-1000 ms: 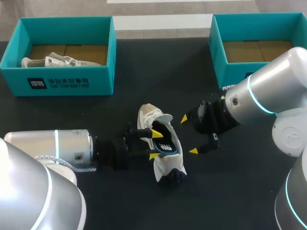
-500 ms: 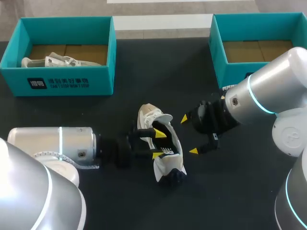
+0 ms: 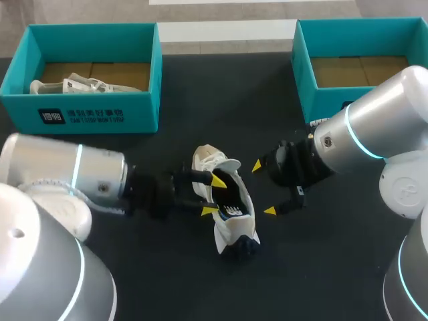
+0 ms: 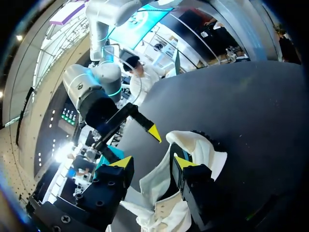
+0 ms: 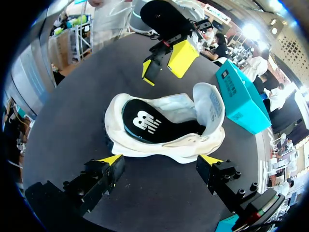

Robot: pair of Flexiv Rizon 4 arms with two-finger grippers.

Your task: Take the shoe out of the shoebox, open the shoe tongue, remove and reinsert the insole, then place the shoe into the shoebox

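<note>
1. The table (image 3: 221, 93) is a matte black sheet, flat and plain, and everything else sits on it.
2. My left arm (image 3: 67, 177) and right arm (image 3: 374, 130) are smooth silver cylinders with glowing pale rings. They come in low from either side and meet at the middle.
3. Two teal cardboard shoeboxes stand open at the far edge, with brown card floors. The left shoebox (image 3: 93, 117) has print on its front wall. The right shoebox (image 3: 302, 67) is partly hidden behind my right arm.
4. The white shoe (image 3: 234, 231) lies out on the table between the boxes and well apart from both. It is soft and creased, and its heel end is dark.
5. A second pale shoe (image 3: 83, 85) lies on its side in the left shoebox.
6. My left gripper (image 3: 212, 196) has its jaws spread. In the left wrist view one blocky black finger is over the shoe's mouth and the other is outside its wall. I cannot tell whether either one touches.
7. My right gripper (image 3: 263, 188) is just beside the shoe's other flank, jaws wide apart and gripping nothing. The shoe (image 5: 164, 145) lies ahead of them.
8. The insole (image 5: 145, 123) is black with a white mark and a teal edge. It lies flat inside the shoe.
9. The tongue (image 5: 210, 104) is a padded white flap, folded up and back toward the toe.
</note>
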